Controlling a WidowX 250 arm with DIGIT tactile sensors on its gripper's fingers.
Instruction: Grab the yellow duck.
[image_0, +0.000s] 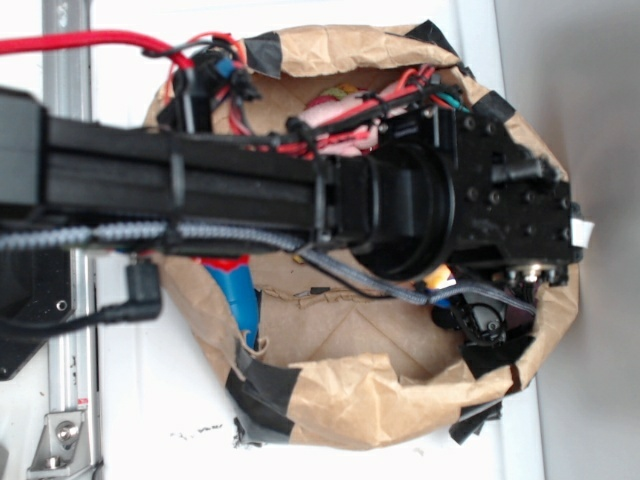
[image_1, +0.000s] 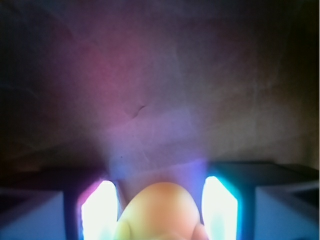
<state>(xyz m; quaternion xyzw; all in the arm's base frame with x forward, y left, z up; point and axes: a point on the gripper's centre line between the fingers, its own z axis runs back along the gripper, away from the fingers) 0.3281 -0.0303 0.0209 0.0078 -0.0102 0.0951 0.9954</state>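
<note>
The yellow duck (image_1: 160, 212) shows mainly in the wrist view, as a rounded, blurred yellow-orange shape at the bottom middle of the picture, sitting between the two glowing fingers (image_1: 102, 210) of the gripper (image_1: 160, 210). The fingers stand at a narrow spread, one close on each side of the duck, but the glare and blur hide whether they actually press on it. Behind the duck the wrist view shows creased brown paper, tinted pink and purple by the light. No writing, brand or label can be read in either view. The exterior view looks down on a brown paper bag (image_0: 340, 400) with its rim rolled down and patched with black tape (image_0: 262, 392), standing on a white surface (image_0: 590, 400) near that surface's right edge. The black robot arm (image_0: 200, 185) reaches across from the left and dips into the bag, its bulky wrist covering most of the opening, so the gripper and duck are mostly hidden here. Inside the bag, near the far rim, part of a pink object (image_0: 345, 110) shows among red wires (image_0: 400, 90), and near the left wall a blue object (image_0: 238, 295) sticks out under the arm. A small spot of yellow-orange (image_0: 440, 285) peeks from under the wrist, part of the duck.
</note>
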